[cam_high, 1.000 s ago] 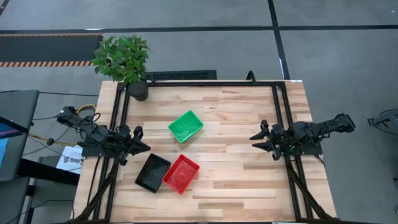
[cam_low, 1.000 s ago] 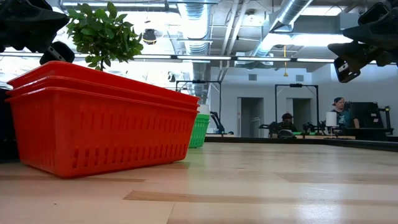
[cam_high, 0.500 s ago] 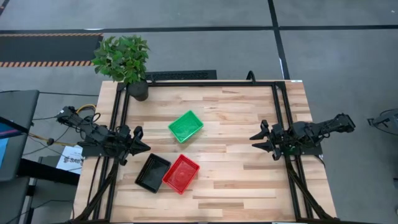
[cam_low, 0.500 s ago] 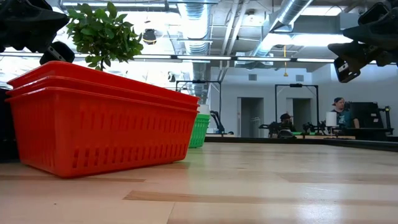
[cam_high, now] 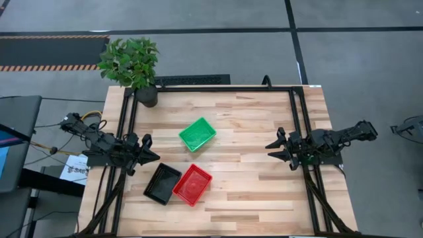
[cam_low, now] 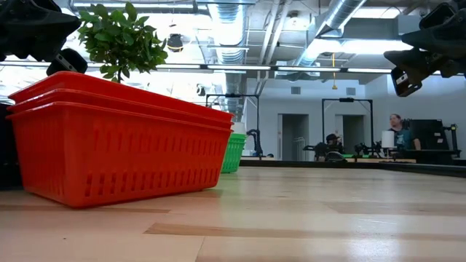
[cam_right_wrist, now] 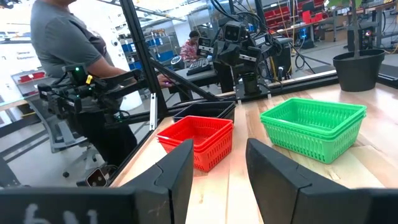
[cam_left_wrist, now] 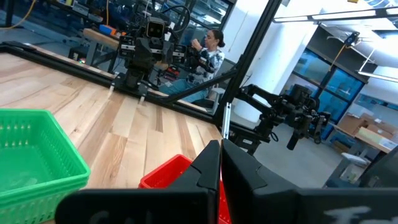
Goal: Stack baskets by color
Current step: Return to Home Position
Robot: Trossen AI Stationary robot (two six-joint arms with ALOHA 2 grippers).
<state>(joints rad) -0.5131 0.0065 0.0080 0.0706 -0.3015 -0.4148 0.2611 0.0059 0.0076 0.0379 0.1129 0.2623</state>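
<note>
A stack of red baskets rests bottom down on the table near its front, and its nested rims show in the low view. Black baskets sit right beside it on the left. A green stack stands apart toward the middle. My left gripper hovers level at the table's left edge, shut and holding nothing. My right gripper hovers level at the right side, open, with nothing between its fingers.
A potted plant stands at the far left corner. A black metal frame runs round the table. A person in a grey shirt stands beyond the table's front edge. Bare wood lies between the baskets and my right arm.
</note>
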